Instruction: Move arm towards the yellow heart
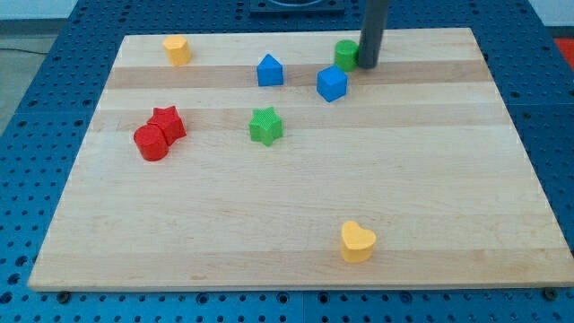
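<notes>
The yellow heart (357, 241) lies near the view's bottom, a little right of centre. My tip (368, 65) is near the view's top, right of centre, touching or just right of a green round block (345, 54). The heart is far below the tip, almost straight down the view. A blue cube (332, 83) sits just below and left of the tip.
A blue house-shaped block (270, 70) and a green star (265, 126) lie left of the cube. A red star (167, 122) and red cylinder (151, 143) touch at the left. Another yellow block (178, 50) sits at the top left. The wooden board (448, 179) rests on a blue perforated table.
</notes>
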{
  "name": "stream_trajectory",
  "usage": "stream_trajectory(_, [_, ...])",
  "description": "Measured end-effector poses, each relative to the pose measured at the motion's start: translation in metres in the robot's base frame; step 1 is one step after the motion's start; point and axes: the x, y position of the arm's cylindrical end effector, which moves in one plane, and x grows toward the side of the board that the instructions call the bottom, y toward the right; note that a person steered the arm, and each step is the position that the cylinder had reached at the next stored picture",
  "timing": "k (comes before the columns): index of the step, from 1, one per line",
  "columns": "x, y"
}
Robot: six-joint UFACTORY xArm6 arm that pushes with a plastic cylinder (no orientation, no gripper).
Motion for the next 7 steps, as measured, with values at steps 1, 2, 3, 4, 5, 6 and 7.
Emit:
stream_trajectory(1, [-0.012,-0.040])
stream_trajectory(2, [-0.016,-0.053])
stream_trajectory(3, [-0.016,-0.053])
stream_trajectory(4, [-0.016,-0.051])
stream_trajectory(5, [-0.016,0.002])
stream_trajectory(6, [0.019,0.054])
stream_trajectory(7, [0.090,0.052])
